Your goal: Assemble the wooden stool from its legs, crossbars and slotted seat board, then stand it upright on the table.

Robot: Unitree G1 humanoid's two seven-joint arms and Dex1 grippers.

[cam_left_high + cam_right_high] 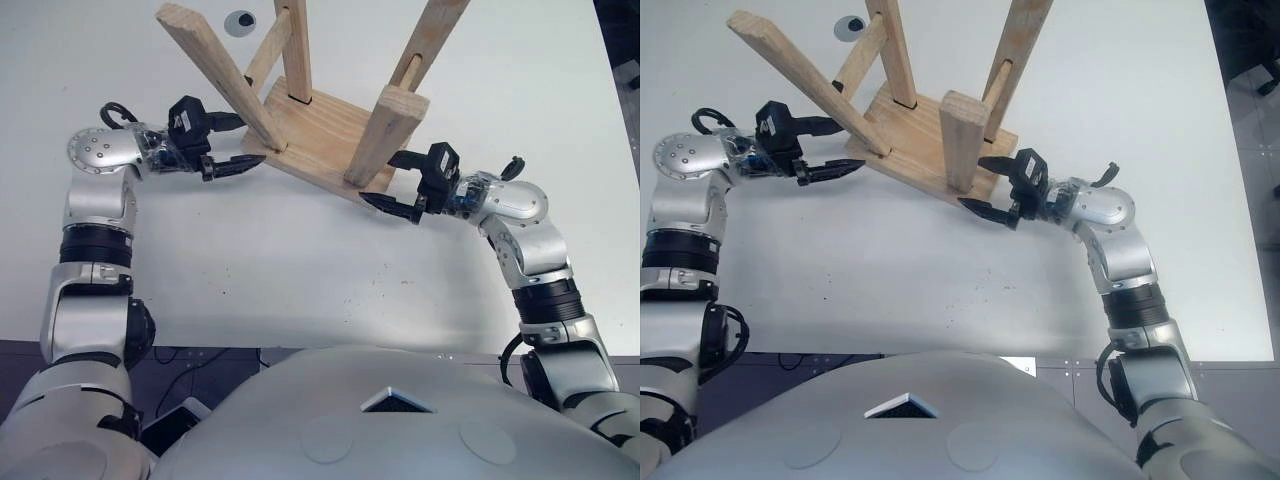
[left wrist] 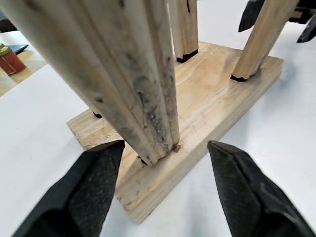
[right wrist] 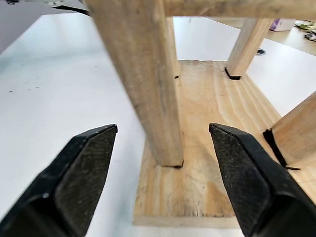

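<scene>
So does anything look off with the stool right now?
The stool is upside down: its seat board lies flat on the table, legs pointing up. The leg by the open left gripper seems to lean outward more than the rest, though perspective may exaggerate that.

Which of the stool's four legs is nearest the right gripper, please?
The near leg on the robot's right, just ahead of the open right gripper; the other near leg is by the left gripper, and the rest stand farther back.
</scene>
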